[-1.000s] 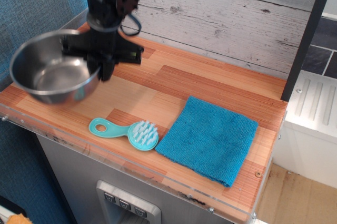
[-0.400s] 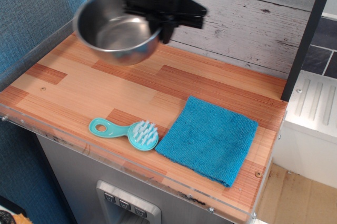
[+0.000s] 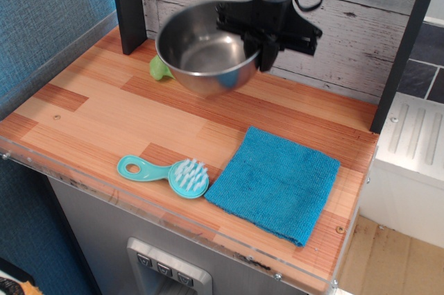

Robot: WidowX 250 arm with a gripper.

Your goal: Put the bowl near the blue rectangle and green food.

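The bowl [image 3: 207,48] hangs in the air over the back of the tabletop [image 3: 104,121], tipped slightly so I can see into it, and my fingers [image 3: 262,51] are closed on its right-hand rim, carrying it by that edge alone. From the fingers the whole body of the bowl sticks out to the left, so the weight is off to one side of the grip; I judge that it could swing or slip if I move sharply. The green food [image 3: 160,68] peeks out just past the bowl's far-left edge, low against the back wall, mostly hidden behind the steel, so from the fingers it lies left and a little below. The blue rectangle [image 3: 275,182] lies flat well below and slightly right of the fingers, toward the front edge of the tabletop. The open wood between those two, down and left of the fingers, is where I judge the bowl should land, so the coming move reads to me as mostly a descent with a small pull toward the front. A teal brush [image 3: 166,173] sits near the front edge, left of the cloth and well clear of the fingers; I would keep the bowl behind it. The bowl looks a bit blurred, so its exact height above the wood I cannot tell.
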